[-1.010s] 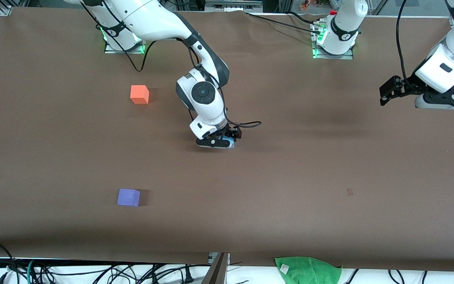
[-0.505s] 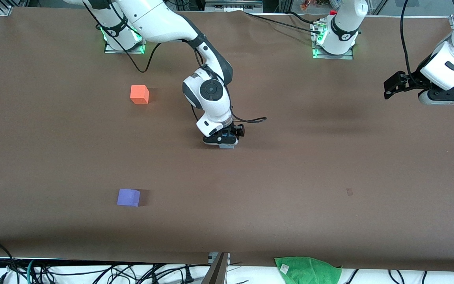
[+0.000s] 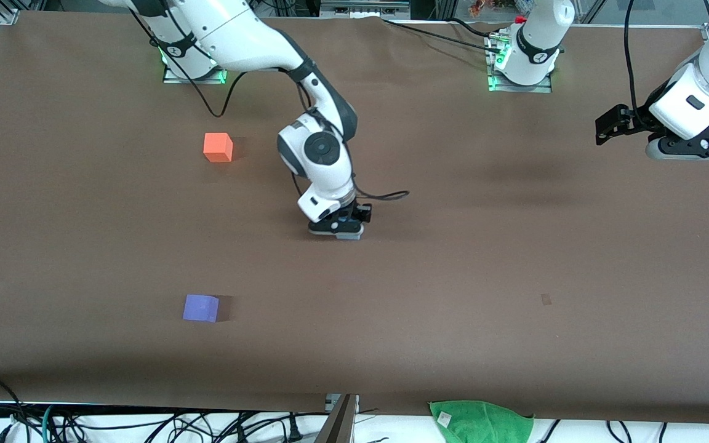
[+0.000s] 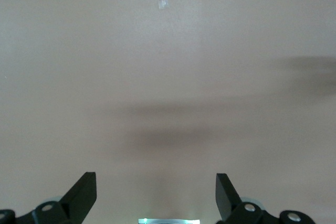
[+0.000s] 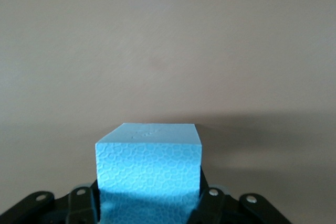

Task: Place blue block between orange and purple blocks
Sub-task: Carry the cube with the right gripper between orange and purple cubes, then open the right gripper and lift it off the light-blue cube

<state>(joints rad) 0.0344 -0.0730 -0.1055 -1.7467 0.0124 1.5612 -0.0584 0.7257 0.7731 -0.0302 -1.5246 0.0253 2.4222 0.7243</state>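
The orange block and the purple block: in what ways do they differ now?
The orange block is bright orange; the purple block is violet. The orange block lies farther from the front camera, the purple block nearer. Both are small matte cubes of similar size, resting free on the table, with neither gripper at them.

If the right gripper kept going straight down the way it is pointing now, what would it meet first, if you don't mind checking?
Most likely the bare table. The right gripper points downward, shut on the blue block, and its wrist view shows only brown tabletop under the block. Its height is hard to judge, so the block's underside would probably touch first.
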